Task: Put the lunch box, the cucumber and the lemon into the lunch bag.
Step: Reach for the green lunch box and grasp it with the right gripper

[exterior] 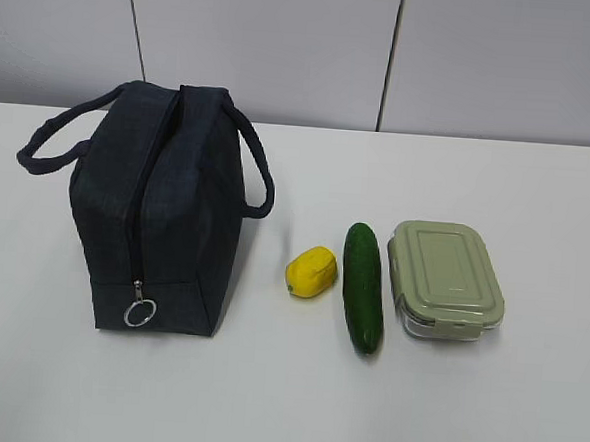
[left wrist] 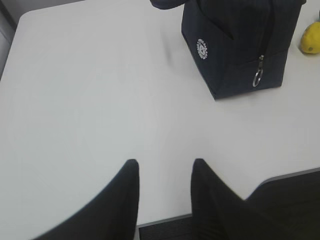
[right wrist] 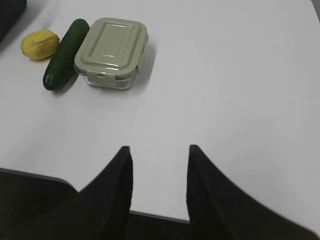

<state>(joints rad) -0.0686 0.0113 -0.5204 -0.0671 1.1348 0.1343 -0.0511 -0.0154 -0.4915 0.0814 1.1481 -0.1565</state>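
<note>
On the smooth white desk (exterior: 524,415), a boxy navy fabric lunch bag (exterior: 174,234) w/ loop handles is seen twd the left edge, zipper shut. Beside it: blocky yellow lemon (exterior: 312,271), then long glossy cucumber (exterior: 363,285), then rounded-rect. clear lunch box (exterior: 446,280), sage lid. Left hand (left wrist: 163,172) and right hand (right wrist: 159,160) are held apart, empty, over the near edge.

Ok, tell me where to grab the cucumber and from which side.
Grip the cucumber at its middle, coming straight down from above with the jaws across its narrow width. It lies flat, running front to back, with the lemon and lunch box close on either side.
</note>
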